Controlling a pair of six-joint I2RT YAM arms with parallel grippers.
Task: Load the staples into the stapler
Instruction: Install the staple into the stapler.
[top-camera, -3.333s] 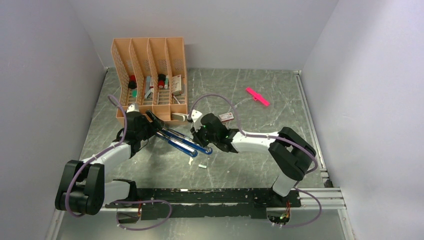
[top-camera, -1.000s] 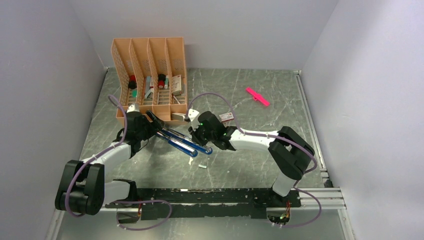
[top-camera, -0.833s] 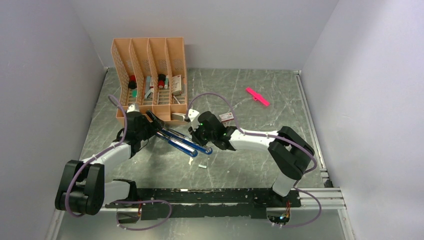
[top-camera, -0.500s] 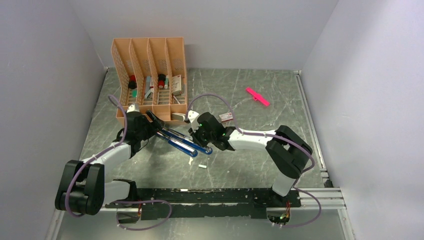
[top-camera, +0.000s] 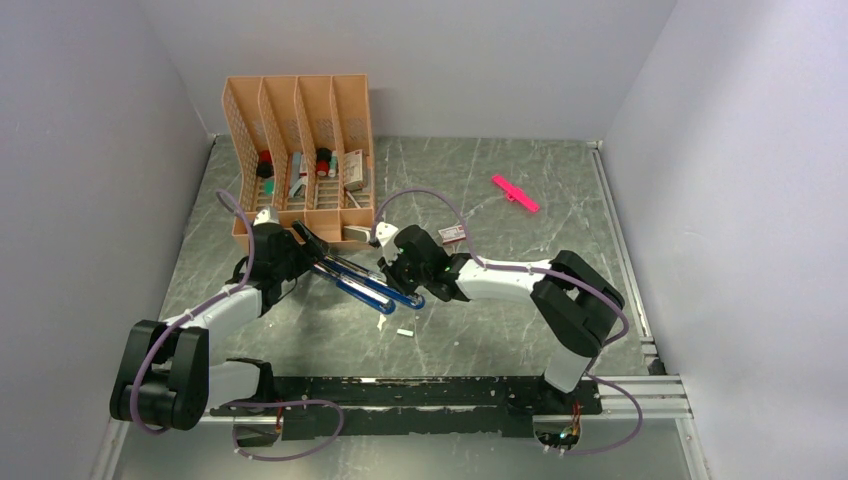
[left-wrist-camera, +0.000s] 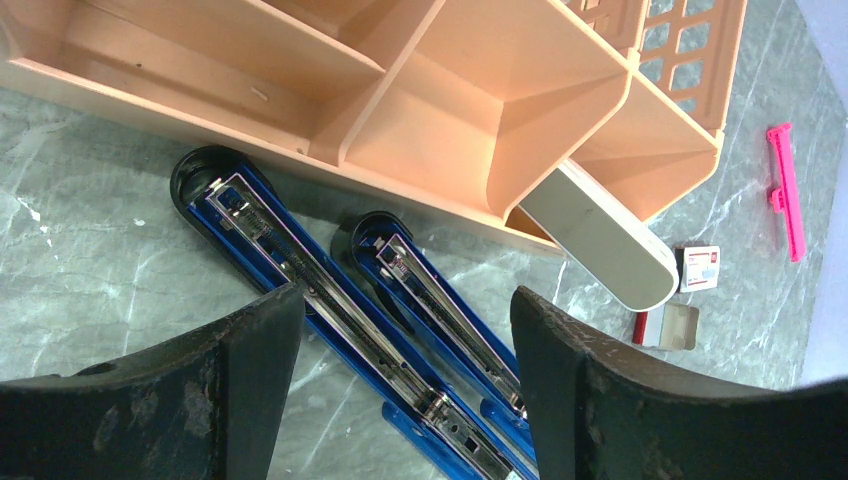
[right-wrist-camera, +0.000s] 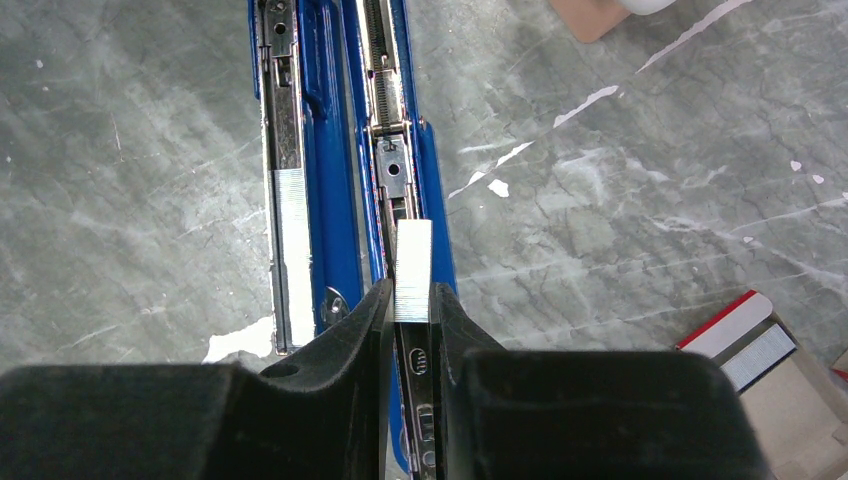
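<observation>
- The staples (right-wrist-camera: 412, 270), one short silvery strip, sit pinched between the fingertips of the right gripper (right-wrist-camera: 411, 298), which is closed on the strip's near end.
- The strip hangs directly over the open metal channel (right-wrist-camera: 385, 100) of one blue stapler (right-wrist-camera: 330, 200). Its long axis runs the same way as the channel, pointing away from the gripper.
- I cannot tell whether the strip already rests in the channel or floats just above it. The next move likely depends on keeping that alignment while lowering it.
- Two blue staplers lie open on the counter (right-wrist-camera: 600, 250), side by side. Another silvery strip (right-wrist-camera: 290, 255) lies along the other stapler.
- The left gripper (left-wrist-camera: 405, 300) is over the staplers' far part with its jaws spread wide, one on each side of the two staplers. It holds nothing that I can see.
- The right arm carries the staples, so it is the one placed to load them.
- The opened staple box (right-wrist-camera: 760, 350) lies just beside the staplers, and an orange file organiser (left-wrist-camera: 480, 120) stands beyond it.
</observation>
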